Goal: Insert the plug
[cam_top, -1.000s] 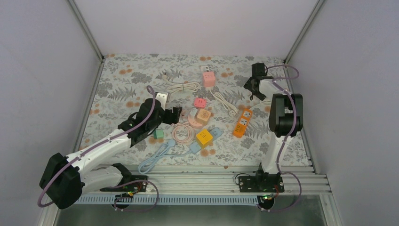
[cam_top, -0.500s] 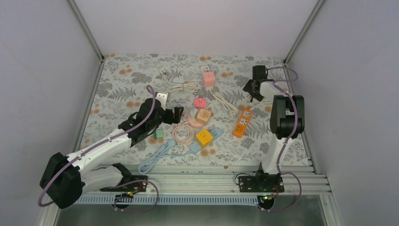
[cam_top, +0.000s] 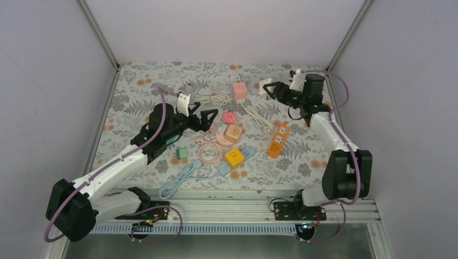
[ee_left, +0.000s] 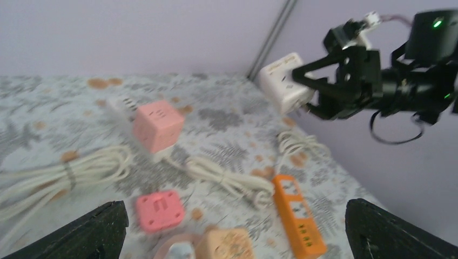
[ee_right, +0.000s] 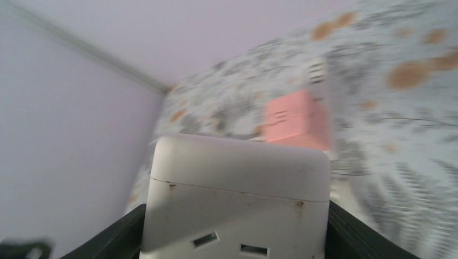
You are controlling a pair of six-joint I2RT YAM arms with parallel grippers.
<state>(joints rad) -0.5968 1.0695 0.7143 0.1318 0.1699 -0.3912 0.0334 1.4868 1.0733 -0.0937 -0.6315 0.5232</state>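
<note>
- Black-fingered and spread fully wide, gripping nothing: finding the left gripper (cam_top: 211,120) hovering high over the floral table (cam_top: 135,91), just left of the small pink cube (cam_top: 229,117).
- Taking the plug (cam_top: 267,128) at the end of the coiled white cord as the likeliest piece to insert, lying close by the left claw; not being able to tell this for certain.
- Seeing the right gripper (cam_top: 274,90) clamped partway on the white socket cube (ee_left: 282,82), raised clear of the table near the far right corner.
- Judging the step in hand as fetching the plug: closing on its body rather than the cord, leaving the prongs free, then lining them squarely with the cube's slots before pushing.
- Wanting the slotted face turned toward the incoming plug and squeezed firmly enough against the push.
- Noting round about the green cube (cam_top: 181,153) and blue cable (cam_top: 181,181) nearest the arm bases, the coiled white cable (cam_top: 208,99) farther back, then the peach cube (cam_top: 233,133), yellow cube (cam_top: 234,157) and large pink cube (cam_top: 238,89).
- Watching the small pink and peach cubes sitting near the open claw; keeping clear of them, and minding any dragging of cord against the large pink cube.
</note>
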